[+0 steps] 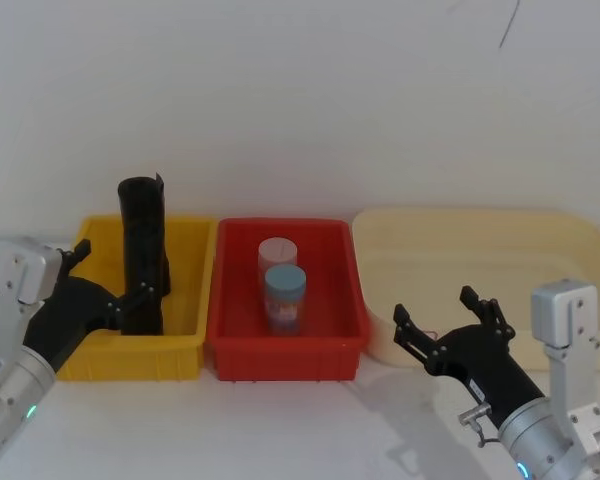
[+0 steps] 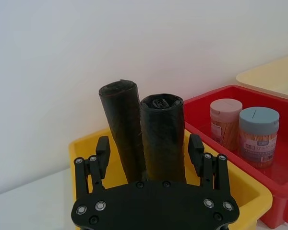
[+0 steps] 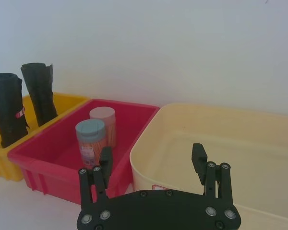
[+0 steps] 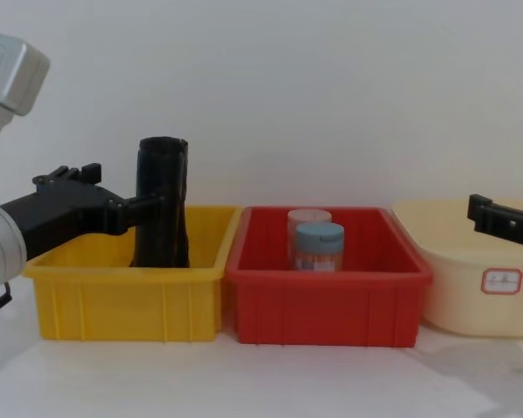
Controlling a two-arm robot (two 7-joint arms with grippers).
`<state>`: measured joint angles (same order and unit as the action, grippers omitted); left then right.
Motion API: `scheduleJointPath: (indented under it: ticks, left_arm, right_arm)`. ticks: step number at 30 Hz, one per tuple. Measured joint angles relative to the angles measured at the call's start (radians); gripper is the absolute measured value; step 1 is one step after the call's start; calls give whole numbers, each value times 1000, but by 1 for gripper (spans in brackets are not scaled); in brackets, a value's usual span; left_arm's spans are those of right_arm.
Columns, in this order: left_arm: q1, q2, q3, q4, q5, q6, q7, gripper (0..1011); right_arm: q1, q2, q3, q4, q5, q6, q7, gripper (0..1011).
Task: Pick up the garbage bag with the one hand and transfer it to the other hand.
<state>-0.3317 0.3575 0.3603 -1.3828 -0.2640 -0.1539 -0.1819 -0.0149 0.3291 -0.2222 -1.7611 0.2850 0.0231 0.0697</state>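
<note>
Two black rolls stand together in the yellow bin (image 1: pixel 180 345). The garbage bag (image 3: pixel 7 110) is the nearer roll with a small red-and-white mark; it also shows up close as the garbage bag (image 2: pixel 161 139). A plain black roll (image 2: pixel 122 129) leans behind it. In the head view the rolls (image 1: pixel 143 255) overlap. My left gripper (image 2: pixel 149 143) is open, one finger on either side of the rolls, reaching into the bin from the left as the left gripper (image 1: pixel 112 272). My right gripper (image 1: pixel 435 305) hangs open and holds nothing, in front of the cream tray.
A red bin (image 1: pixel 285 355) beside the yellow one holds a pink-lidded jar (image 1: pixel 277 255) and a blue-lidded jar (image 1: pixel 284 285). A large cream tray (image 1: pixel 480 240) lies at the right. A white wall stands close behind the bins.
</note>
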Motion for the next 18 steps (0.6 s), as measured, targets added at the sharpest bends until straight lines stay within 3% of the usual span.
scheduleJointPath:
  ticks: [18]
  left_arm:
    - [-64, -28, -6, 106, -35, -29, -94, 1000]
  right_arm:
    - [0, 0, 0, 0, 0, 0, 0, 1002]
